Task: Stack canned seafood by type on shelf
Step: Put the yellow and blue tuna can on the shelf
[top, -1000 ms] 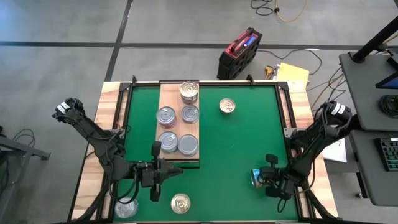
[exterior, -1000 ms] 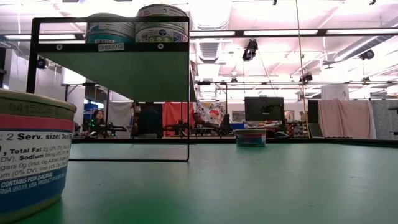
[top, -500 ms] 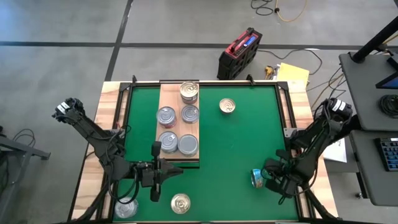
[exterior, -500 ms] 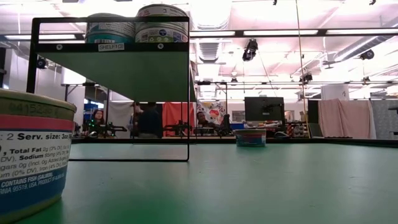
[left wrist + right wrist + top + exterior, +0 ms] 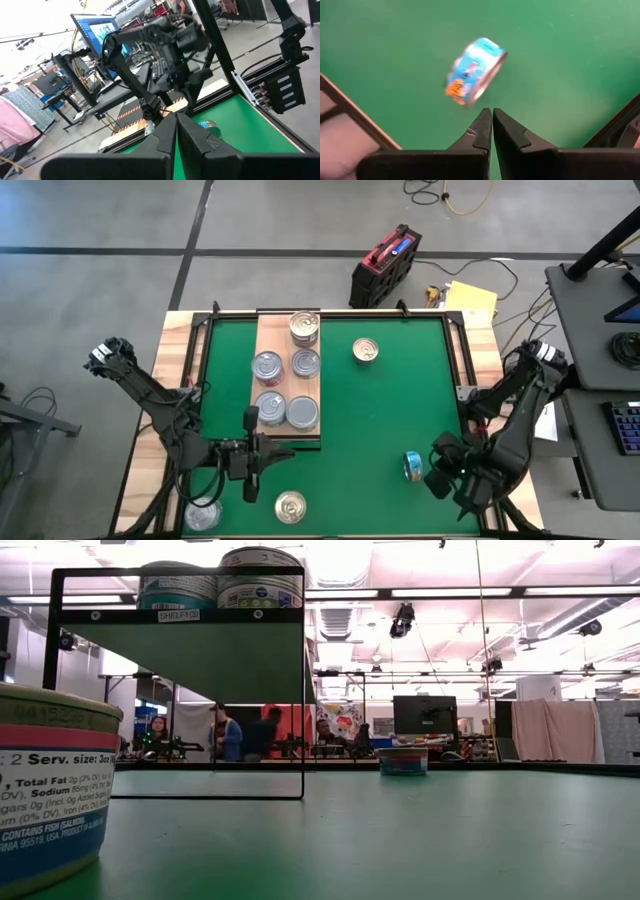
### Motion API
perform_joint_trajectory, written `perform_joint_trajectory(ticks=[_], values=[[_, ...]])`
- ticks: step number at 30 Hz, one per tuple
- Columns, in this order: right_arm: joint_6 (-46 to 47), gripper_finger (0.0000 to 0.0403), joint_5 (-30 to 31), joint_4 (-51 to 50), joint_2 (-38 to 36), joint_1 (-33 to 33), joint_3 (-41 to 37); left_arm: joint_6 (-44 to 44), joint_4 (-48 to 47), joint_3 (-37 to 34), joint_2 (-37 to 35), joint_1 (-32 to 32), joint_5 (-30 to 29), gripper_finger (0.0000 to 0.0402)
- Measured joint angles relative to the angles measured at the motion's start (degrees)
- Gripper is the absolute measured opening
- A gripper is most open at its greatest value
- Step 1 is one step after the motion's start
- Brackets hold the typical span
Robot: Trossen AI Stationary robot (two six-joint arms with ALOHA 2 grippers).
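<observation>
The shelf (image 5: 286, 385) is a light wooden board raised on a black frame (image 5: 180, 690), at the mat's left half. Several tins stand on it (image 5: 302, 412). Loose tins rest on the green mat: a gold-lidded one (image 5: 366, 350) toward the far side, another (image 5: 290, 506) at the near edge, and a silver one (image 5: 203, 513) at the near left corner. A blue-labelled tin (image 5: 412, 466) (image 5: 475, 71) lies on its side wall at the near right. My right gripper (image 5: 440, 480) (image 5: 492, 117) hangs shut above it, apart. My left gripper (image 5: 285, 459) (image 5: 176, 120) is shut, level, in front of the shelf.
A black rail frames the mat (image 5: 455, 350), with wood table beyond it. The mat between the shelf and the right rail holds only the gold tin and the blue tin. In the low view one tin (image 5: 50, 790) stands close to the camera at the left.
My right gripper has risen from beside the blue tin, rolled about its own axis, and drawn slightly toward the near right corner, staying shut. The blue tin has stayed where it was on the mat.
</observation>
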Motion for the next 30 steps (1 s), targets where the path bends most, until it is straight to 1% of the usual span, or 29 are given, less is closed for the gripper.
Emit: perform_joint_trajectory(ticks=[3, 6, 11, 15, 18, 21, 26, 30], values=[[1.36, 0.0009, -0.82, -1.03, 2.62, -1.49, 4.44, 0.35, -0.35, 0.0, 0.0, 0.0, 0.0, 0.0], [1.77, 0.0009, -3.63, -2.75, 5.79, -3.46, 8.44, 2.38, -0.88, 0.0, 0.0, -0.02, -0.35, 0.0], [3.95, 0.0011, -5.23, -4.77, 9.78, -5.83, 14.12, 6.11, -1.48, 0.0, -0.04, 0.0, -3.13, 0.0], [4.27, 0.0029, -5.3, -5.42, 11.62, -7.12, 16.49, 8.83, -2.2, 0.0, -0.17, 0.0, -5.79, 0.0], [5.04, 0.0062, -6.92, -5.38, 12.3, -7.83, 16.6, 10.24, -3.09, 0.0, -0.4, 0.0, -6.11, 0.0], [6.37, 0.0109, -9.38, -5.4, 12.68, -8.57, 15.77, 11.09, -3.56, 0.0, -0.6, 0.0, -6.12, 0.0], [6.72, 0.0199, -9.25, -5.25, 13.28, -10.25, 15.16, 12.8, -3.93, 0.0, -0.72, 0.0, -6.08, 0.0], [5.36, 0.0258, -8.79, -4.72, 13.66, -11.68, 14.61, 13.68, -3.93, 0.0, -0.92, 0.01, -6.09, 0.0]])
